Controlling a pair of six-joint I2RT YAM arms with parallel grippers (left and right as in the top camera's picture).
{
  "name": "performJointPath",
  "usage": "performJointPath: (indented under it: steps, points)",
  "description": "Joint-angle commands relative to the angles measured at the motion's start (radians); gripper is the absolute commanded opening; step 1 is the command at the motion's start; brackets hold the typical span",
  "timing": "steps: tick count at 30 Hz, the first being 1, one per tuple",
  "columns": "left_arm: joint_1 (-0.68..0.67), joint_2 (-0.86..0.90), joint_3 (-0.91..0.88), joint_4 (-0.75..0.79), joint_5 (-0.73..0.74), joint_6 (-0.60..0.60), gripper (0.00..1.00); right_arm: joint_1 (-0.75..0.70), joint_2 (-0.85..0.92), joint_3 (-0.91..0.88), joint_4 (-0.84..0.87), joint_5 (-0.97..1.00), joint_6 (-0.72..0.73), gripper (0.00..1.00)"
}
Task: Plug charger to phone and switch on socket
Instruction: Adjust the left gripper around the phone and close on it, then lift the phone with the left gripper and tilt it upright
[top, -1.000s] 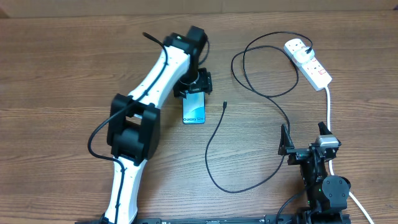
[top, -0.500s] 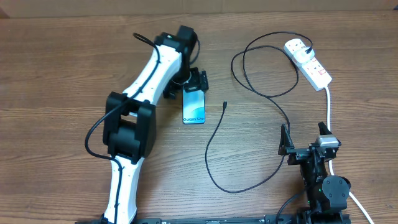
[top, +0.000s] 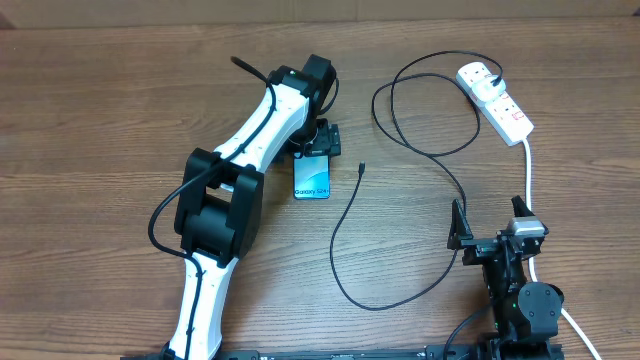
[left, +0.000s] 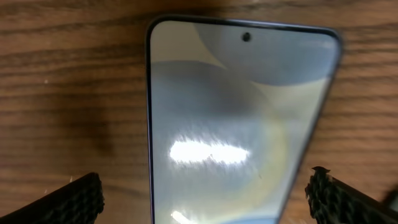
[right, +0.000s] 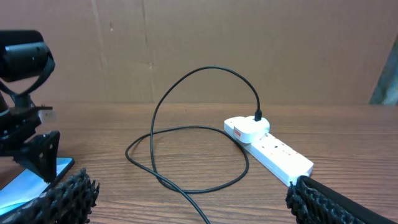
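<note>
Left pincer (top: 317, 148) is hovering released, straddling the phone's (top: 312, 178) far end on the desk (top: 100, 120); right pincer (top: 489, 222) is raised and released, near right.

Overhead: I found bright, even light from above, a sharp picture, and soft short shadows on the table (top: 120, 120) beside the left arm (top: 250, 130).

Left wrist: I logged a white glare streak across the phone (left: 236, 124) screen, soft focus throughout, and a dim shadow patch on the wood at left.

Right wrist: I saw the socket (right: 267, 146) crisp, the near fingertips (right: 62, 199) blurred, and the cardboard backdrop (right: 249, 43) evenly lit.
</note>
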Motion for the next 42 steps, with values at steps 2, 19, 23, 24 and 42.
performJointPath:
  steps: [2,19,23,24,42]
  points:
    - [0.006,0.006,-0.063,0.043,-0.023,-0.009,1.00,-0.004,-0.010,-0.010,0.006,0.009,-0.004,1.00]
    - [0.001,0.006,-0.102,0.085,-0.019,-0.013,0.89,-0.004,-0.010,-0.010,0.007,0.009,-0.004,1.00]
    - [-0.003,0.006,-0.106,0.086,-0.013,-0.055,0.90,-0.004,-0.010,-0.010,0.007,0.009,-0.004,1.00]
    - [-0.003,0.006,-0.106,0.086,-0.014,-0.056,0.89,-0.004,-0.010,-0.010,0.006,0.009,-0.004,1.00]
    - [-0.003,0.006,-0.107,0.063,0.045,-0.089,0.96,-0.004,-0.010,-0.010,0.006,0.010,-0.004,1.00]
